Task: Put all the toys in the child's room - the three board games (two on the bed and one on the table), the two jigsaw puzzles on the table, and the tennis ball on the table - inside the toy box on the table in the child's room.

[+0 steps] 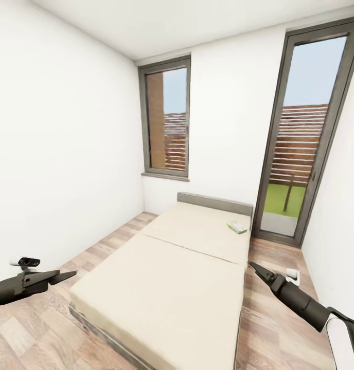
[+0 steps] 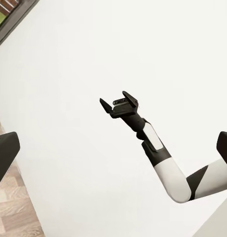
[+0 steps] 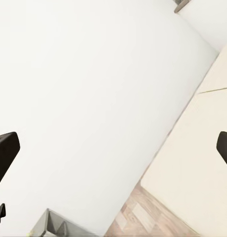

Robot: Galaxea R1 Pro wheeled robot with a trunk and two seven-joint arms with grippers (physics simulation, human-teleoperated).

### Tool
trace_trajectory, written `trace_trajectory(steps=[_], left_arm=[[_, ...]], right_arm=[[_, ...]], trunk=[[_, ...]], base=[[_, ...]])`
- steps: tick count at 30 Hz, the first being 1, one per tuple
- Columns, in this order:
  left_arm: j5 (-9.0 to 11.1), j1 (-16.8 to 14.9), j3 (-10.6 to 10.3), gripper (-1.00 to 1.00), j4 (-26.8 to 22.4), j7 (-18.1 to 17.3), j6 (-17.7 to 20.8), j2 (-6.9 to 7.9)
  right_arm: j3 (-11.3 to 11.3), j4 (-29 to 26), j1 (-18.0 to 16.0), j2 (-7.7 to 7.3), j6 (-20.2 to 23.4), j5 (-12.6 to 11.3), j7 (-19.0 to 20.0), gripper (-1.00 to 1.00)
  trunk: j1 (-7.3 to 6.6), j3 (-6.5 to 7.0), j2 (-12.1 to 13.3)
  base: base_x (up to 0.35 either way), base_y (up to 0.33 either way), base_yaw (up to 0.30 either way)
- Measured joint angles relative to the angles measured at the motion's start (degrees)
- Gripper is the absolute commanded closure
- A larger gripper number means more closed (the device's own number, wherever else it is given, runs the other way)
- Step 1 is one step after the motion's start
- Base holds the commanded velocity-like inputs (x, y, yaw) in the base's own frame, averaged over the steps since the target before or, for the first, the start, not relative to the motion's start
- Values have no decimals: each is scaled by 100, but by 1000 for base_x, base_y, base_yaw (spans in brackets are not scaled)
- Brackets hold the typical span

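Child's room, seen from the head camera at the foot of the bed point(image 1: 161, 288): cream two-part mattress running away toward a low grey headboard point(image 1: 214, 203) against the far white wall. One board game point(image 1: 237, 226), small and pale green-white, lying flat on the far half of the mattress near its right edge, close to the headboard. Tall grey-framed window point(image 1: 166, 118) above the headboard at left; full-height glazed door point(image 1: 305, 133) at right, with slatted fencing and grass beyond. Wood-plank floor point(image 1: 110, 241) on both sides of the bed.

Left gripper point(image 1: 64, 277) held low at the left edge, over the floor beside the bed, pointing toward the mattress; jaws looking close together from the head camera, though its fingertips point(image 2: 4, 153) at opposite edges of the left wrist view mark them as apart. Right gripper point(image 1: 254, 268) held low at right, over the floor strip between bed and wall, tip aimed at the bed's right side edge; jaws apart, seen plainly from the left wrist camera point(image 2: 118, 101), with nothing between them. Both well short of the board game.

From the right wrist camera: white wall, mattress edge point(image 3: 202, 163) and a patch of floor.
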Motion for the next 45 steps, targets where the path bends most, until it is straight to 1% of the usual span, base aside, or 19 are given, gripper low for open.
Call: trace_trajectory(steps=[7, 20, 30, 45], left_arm=[[0, 0, -1, -100, 0, -1, -4, 0], [0, 0, 0, -100, 0, 0, -8, 0], [0, 0, 0, -100, 2, -1, -8, 0], [0, 1, 0, -100, 0, 0, -8, 0]], right_arm=[[0, 0, 0, 7, 0, 0, -1, -100], [0, -9, 0, 26, 0, 1, 2, -100], [0, -10, 0, 34, 0, 2, 3, -100], [1, -9, 0, 47, 0, 0, 2, -100]], trunk=[[0, 0, 1], [0, 0, 0], [0, 0, 0], [0, 0, 0]], base=[[0, 77, 291], [0, 9, 291], [-12, -152, 291], [-12, -19, 291]])
